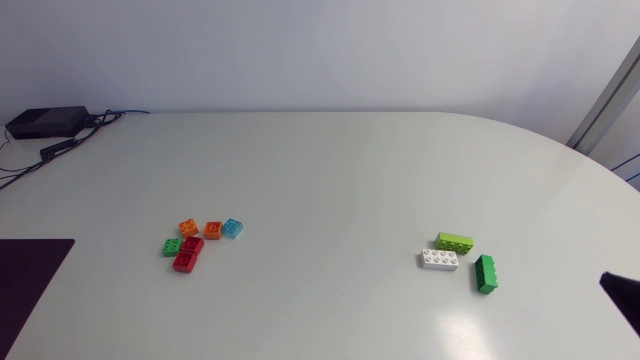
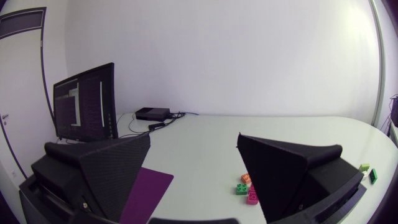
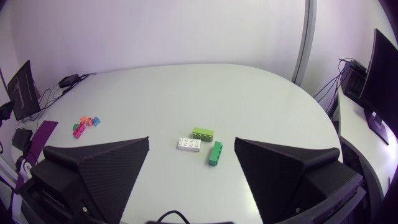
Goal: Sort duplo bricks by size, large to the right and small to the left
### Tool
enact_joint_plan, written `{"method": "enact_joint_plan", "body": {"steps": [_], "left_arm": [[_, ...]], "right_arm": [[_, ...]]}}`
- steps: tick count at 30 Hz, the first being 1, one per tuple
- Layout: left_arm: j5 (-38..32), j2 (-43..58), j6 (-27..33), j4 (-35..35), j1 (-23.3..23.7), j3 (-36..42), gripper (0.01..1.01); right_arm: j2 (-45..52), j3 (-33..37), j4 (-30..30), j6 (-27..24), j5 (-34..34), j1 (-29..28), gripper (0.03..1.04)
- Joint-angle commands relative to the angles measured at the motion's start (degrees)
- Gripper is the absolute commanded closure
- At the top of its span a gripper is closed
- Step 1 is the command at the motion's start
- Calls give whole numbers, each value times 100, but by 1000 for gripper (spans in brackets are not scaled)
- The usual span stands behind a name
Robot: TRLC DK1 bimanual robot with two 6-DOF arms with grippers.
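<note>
The left gripper (image 2: pixel 194 138) and right gripper (image 3: pixel 191 140) have fingers apart, holding nothing. On the table (image 1: pixel 330 180), small bricks (image 1: pixel 192 244) lie at 8 o'clock, large bricks (image 1: pixel 439 260) at 4 o'clock.

Nine plastic duplo bricks were on the table in total. Six were small square ones: 2 orange small bricks (image 1: pixel 188 227), 2 red small bricks (image 1: pixel 184 262), 1 green small brick (image 1: pixel 172 246), 1 light-blue small brick (image 1: pixel 232 228). Three were large oblong ones: 1 lime-green long brick (image 1: pixel 454 242), 1 white long brick (image 1: pixel 440 260), 1 dark-green long brick (image 1: pixel 486 274). Misc.: there was 1 dark purple flat mat (image 1: pixel 30 270) and 1 black box (image 1: pixel 45 122).
</note>
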Motion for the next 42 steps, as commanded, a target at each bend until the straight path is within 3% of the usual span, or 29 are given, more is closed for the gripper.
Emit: {"method": "enact_joint_plan", "body": {"steps": [1, 4, 12, 17, 22, 42], "left_arm": [[108, -128, 89, 24, 31, -177, 56], [196, -111, 186, 270, -48, -335, 56], [196, -111, 511, 1088, 31, -845, 56], [222, -93, 766, 1764, -75, -1399, 56], [301, -111, 766, 2388, -444, -2058, 48], [1011, -71, -40, 3946, -575, -3417, 48]], "right_arm": [[-282, -389, 115, -187, 32, -104, 74], [-449, -855, 510, -380, 40, -192, 74], [-265, -1145, 1372, -609, 128, -165, 74], [-265, -1725, 2303, -899, 216, -192, 82], [-45, -2349, 3675, -1224, 366, -209, 87], [-588, -4161, 5704, -583, 417, -161, 87]]}}
